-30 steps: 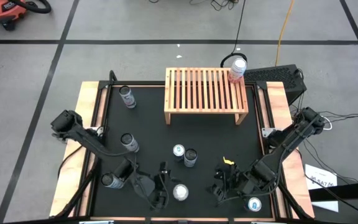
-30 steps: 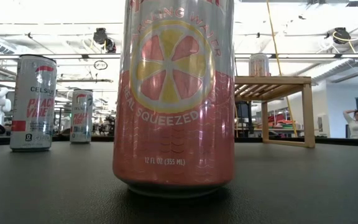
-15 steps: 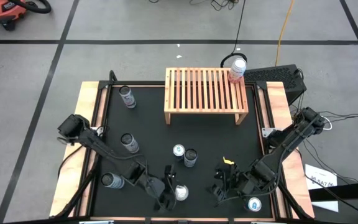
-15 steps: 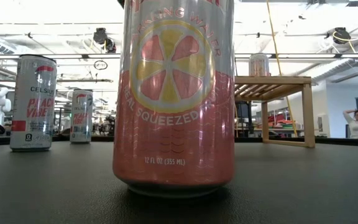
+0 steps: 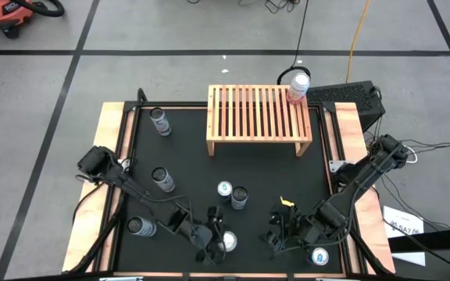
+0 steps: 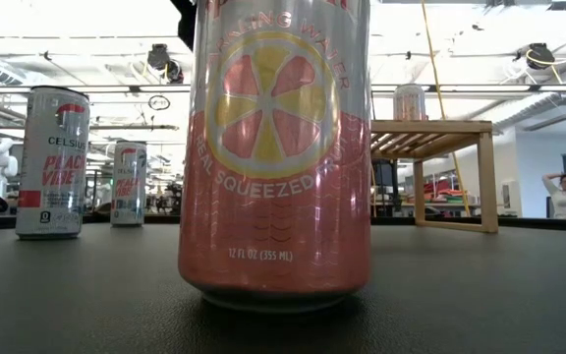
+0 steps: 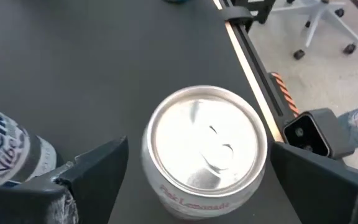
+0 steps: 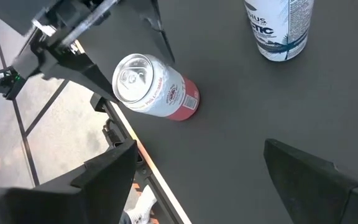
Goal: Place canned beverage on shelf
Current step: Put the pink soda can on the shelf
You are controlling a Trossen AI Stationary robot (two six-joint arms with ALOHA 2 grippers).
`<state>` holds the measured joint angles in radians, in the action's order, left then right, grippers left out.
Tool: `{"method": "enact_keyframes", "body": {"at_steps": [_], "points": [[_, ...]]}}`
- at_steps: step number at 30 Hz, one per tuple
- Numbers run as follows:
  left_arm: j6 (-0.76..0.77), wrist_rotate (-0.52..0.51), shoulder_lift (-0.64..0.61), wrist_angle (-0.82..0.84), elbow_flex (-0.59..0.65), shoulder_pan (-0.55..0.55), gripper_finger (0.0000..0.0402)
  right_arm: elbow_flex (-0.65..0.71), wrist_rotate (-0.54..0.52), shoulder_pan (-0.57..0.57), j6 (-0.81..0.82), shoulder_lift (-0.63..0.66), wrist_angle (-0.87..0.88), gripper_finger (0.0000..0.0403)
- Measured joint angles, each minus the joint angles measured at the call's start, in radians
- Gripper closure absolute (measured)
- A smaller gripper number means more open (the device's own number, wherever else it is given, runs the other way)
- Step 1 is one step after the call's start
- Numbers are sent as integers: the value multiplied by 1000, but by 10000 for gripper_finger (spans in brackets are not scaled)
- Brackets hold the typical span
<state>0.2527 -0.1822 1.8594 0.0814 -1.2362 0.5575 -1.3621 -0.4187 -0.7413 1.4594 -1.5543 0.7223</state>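
Left gripper [image 5: 219,240] straddles pink can [image 7: 205,149]; dark can [image 7: 8,149] apparently beside.

Pink lemonade can at the near edge, shelf at the far edge

The pink-and-white can [image 5: 227,241] stood upright on the black mat, silver lid unopened; the light-wood slatted shelf [image 5: 258,119] sat well apart, carrying another pink can [image 5: 298,88] at one far corner.

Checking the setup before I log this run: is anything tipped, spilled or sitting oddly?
Nothing is tipped or spilled. All cans stand upright. One oddity: the pink can on the shelf sits at its far right corner, close to the edge. The left gripper is open around the pink lemonade can.
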Motion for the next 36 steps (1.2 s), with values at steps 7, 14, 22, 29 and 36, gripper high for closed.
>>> {"method": "enact_keyframes", "body": {"at_steps": [7,14,22,29,36], "points": [[29,-5,20,1,0,-13,31,0,-1,3,14,0,0,67],[27,16,59,-19,-2,-25,90,0,-3,17,-6,0,-21,67],[27,7,88,-73,-5,-26,105,0,-8,20,-36,0,-51,67],[-4,-14,86,-86,-2,-26,86,0,-56,20,-115,0,-54,67],[-51,-32,85,-55,2,-32,10,0,-55,20,-174,0,-61,67]]}}
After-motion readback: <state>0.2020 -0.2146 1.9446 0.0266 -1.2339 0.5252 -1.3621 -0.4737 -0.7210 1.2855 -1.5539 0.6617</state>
